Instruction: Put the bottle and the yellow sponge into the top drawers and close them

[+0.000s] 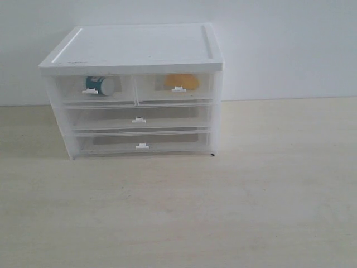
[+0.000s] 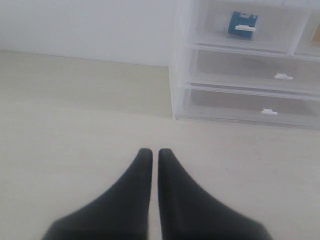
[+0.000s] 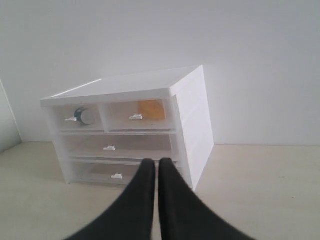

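The bottle (image 1: 101,85) lies on its side inside the left top drawer (image 1: 95,89), teal label showing through the clear front; it also shows as the bottle (image 2: 242,23) and the bottle (image 3: 83,116). The yellow sponge (image 1: 182,81) sits inside the right top drawer (image 1: 177,88), seen too as the sponge (image 3: 151,110). Both top drawers are pushed in flush with the cabinet front. My left gripper (image 2: 151,152) is shut and empty over bare table, off the cabinet's left. My right gripper (image 3: 153,163) is shut and empty, back from the cabinet's front. Neither arm shows in the exterior view.
The white-topped cabinet (image 1: 134,47) stands at the back of the pale wooden table (image 1: 223,212), against a white wall. Two full-width drawers (image 1: 139,119) below the top pair are also shut.
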### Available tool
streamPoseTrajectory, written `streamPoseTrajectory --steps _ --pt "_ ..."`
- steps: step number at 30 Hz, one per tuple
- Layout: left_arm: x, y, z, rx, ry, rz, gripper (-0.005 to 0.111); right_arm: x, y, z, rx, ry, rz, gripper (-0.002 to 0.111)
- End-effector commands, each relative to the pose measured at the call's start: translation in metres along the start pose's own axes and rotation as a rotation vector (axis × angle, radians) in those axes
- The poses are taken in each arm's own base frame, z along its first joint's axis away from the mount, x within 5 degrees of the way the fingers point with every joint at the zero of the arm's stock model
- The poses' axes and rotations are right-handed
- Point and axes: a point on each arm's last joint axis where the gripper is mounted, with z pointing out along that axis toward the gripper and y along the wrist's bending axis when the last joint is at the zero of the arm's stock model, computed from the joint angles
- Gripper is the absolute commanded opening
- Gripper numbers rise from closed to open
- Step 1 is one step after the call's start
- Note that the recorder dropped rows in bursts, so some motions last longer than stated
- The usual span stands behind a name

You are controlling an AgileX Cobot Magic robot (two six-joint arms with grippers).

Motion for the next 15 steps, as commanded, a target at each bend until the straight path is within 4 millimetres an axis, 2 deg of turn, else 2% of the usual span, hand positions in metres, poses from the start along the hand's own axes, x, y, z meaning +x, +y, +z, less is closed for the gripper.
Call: streamPoseTrajectory --steps 1,5,10,15 --pt "0.0013 0.0001 0.0002 0.001 0.002 0.010 0.004 0.0013 0.0034 -0.0006 -0.038 0.010 0.007 0.000" --pt "0.0013 0.0001 0.0002 0.001 0.002 0.010 0.004 0.0017 0.0042 -0.0006 -0.047 0.014 0.013 0.000" --pt "0.0013 0.0001 0.0002 0.001 0.002 0.010 0.004 0.0014 0.0034 -0.0006 -0.038 0.013 0.099 0.000" --pt "0.0013 0.0001 0.0002 0.001 0.002 0.010 0.004 0.0015 0.0036 -0.0006 -0.040 0.013 0.071 0.000"
